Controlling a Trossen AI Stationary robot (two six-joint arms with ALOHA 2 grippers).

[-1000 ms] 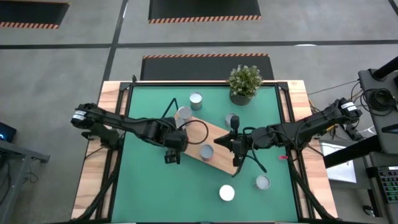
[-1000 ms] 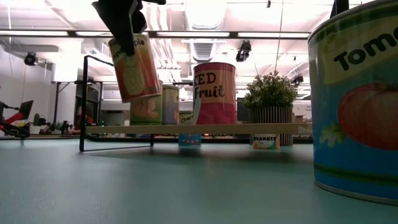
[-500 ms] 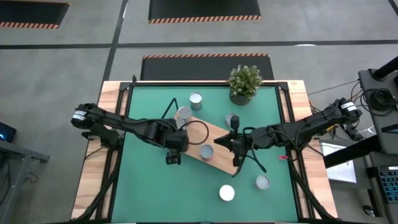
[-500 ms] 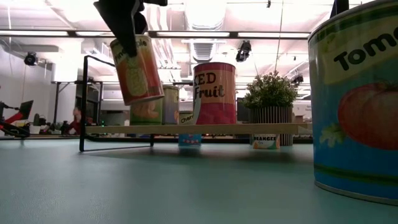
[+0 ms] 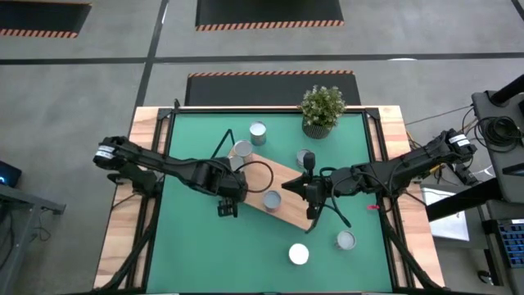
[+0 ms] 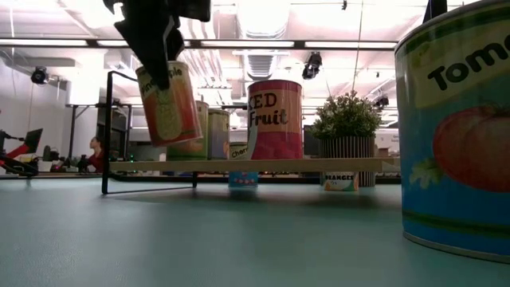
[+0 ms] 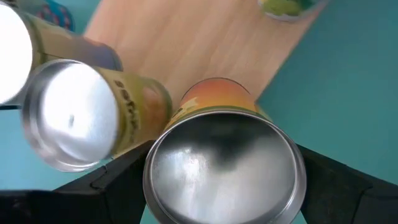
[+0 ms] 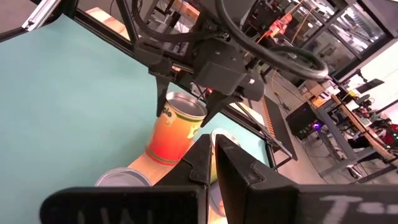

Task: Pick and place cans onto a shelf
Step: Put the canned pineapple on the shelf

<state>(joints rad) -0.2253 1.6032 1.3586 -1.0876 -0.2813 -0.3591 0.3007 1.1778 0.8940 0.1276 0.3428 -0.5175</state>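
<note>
Overhead, the large green table mat (image 5: 196, 238) covers a pale wooden bench (image 5: 121, 246), with grey floor and black pads edged in orange stripes beyond its far edge. The flat light-wood shelf with black wire end loops (image 5: 288, 207) lies at a slant across the middle of the mat.

The left gripper (image 5: 229, 190) sits at the shelf's left end, its jaws clamped on an orange-and-yellow labelled metal can (image 6: 169, 102). In the low view this can hangs tilted above the board near the wire loop, not resting on it; the left wrist view looks down on its silvery top (image 7: 225, 163) held between the two dark fingers (image 7: 118, 186).

The right gripper (image 5: 309, 190) rests over the shelf's right part with its jaws closed together and nothing between them.

On the shelf stand a pink can lettered "Fruit" (image 6: 275, 119) and a yellow-green can (image 6: 213, 134) behind the held one. A silver-topped can (image 5: 258, 131) stands on the mat toward the far edge, another (image 5: 345, 239) toward the near right corner, and a white-topped can (image 5: 299, 254) at the near edge. A tomato-labelled can (image 6: 454, 135) looms close to the low camera.

A potted green plant (image 5: 321, 108) stands at the far edge of the mat. Behind the table the room shows ceiling strip lights (image 6: 263, 9), and a seated person in red (image 6: 96, 153) far off at the left.
</note>
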